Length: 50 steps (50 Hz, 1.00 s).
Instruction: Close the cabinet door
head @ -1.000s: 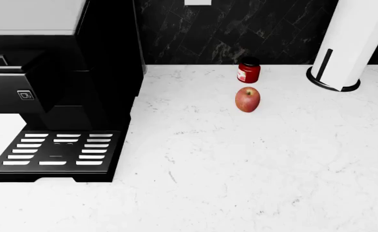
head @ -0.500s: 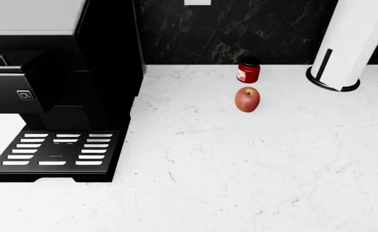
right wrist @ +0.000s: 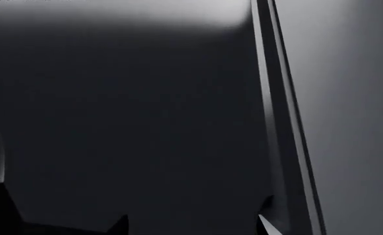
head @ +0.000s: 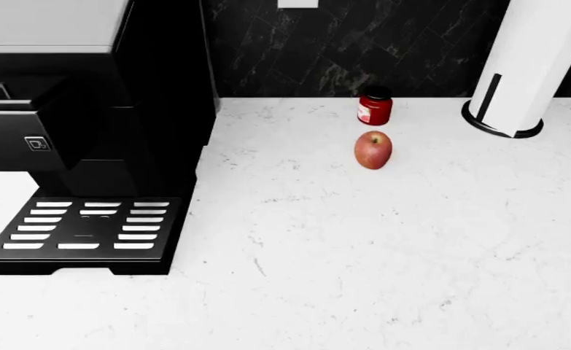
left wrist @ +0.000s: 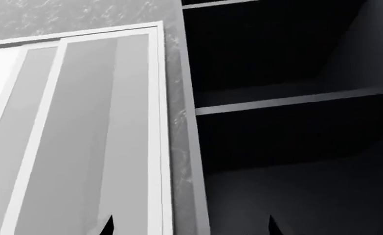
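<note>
left hand: only two dark fingertips show in the left wrist view, set apart with nothing between them, so it reads as open. It points up at the cabinet, probably raised for a push rather than a grasp.
right hand: two fingertips show, apart and empty; it faces a dark flat panel I cannot identify with certainty.
cabinet door: pale framed panel just beside the left hand's line, next to the cabinet's marble-look side edge. Long axis runs up the frame, roughly vertical; whether its face is swung out I cannot tell.
cabinet interior: dark, one shelf crossing it, on the far side of the edge from the door.
head view: cabinet not visible; neither hand visible.
tabletop: apple and red jar, untouched, irrelevant to the task.
</note>
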### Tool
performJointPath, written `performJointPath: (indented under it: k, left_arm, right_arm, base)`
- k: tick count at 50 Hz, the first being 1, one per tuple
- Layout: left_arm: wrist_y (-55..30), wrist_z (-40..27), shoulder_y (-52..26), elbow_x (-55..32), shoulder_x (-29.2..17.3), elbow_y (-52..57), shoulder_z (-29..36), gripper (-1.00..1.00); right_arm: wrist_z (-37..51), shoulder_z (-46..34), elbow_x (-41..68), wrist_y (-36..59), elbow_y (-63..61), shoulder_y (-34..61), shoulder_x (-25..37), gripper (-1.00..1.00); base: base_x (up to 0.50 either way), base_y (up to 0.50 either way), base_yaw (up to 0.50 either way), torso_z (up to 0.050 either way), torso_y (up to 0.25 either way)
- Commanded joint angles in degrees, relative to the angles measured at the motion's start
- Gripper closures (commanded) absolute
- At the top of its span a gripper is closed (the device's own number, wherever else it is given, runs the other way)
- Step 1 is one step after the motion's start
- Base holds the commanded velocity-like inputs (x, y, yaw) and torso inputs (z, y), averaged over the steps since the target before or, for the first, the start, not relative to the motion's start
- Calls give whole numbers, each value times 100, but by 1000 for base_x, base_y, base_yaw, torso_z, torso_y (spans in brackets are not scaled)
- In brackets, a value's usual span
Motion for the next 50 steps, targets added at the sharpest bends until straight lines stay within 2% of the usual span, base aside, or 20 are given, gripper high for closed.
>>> performJointPath:
  k: [1, 14, 22, 37, 50]
  left_arm:
    - [-673, -121, 41, -715, 356, 157, -907, -100]
    - [-1766, -418, -16, -1523, 620, 399, -1876, -100]
    - [-2158, -700, -21, -1950, 686, 584, -2183, -100]
    - [-2160, -1962, 80, -3683, 358, 521, -2421, -100]
    - [-2037, -2584, 78, -4506, 141, 395, -2390, -100]
  right_arm:
    - [-274, -130, 116, -154, 15, -205, -268, -100]
    - [-298, -143, 91, -290, 35, -559, -274, -100]
    - [-321, -164, 90, -341, 96, -646, -336, -100]
    - [-420, -286, 103, -405, 259, -732, -585, -100]
    - [-501, -361, 65, -569, 545, -833, -884, -100]
  base:
    - [0, 0, 0, 0, 0]
    - [0, 0, 0, 0, 0]
    - [0, 0, 0, 0, 0]
    - [0, 0, 0, 0, 0]
    - [0, 0, 0, 0, 0]
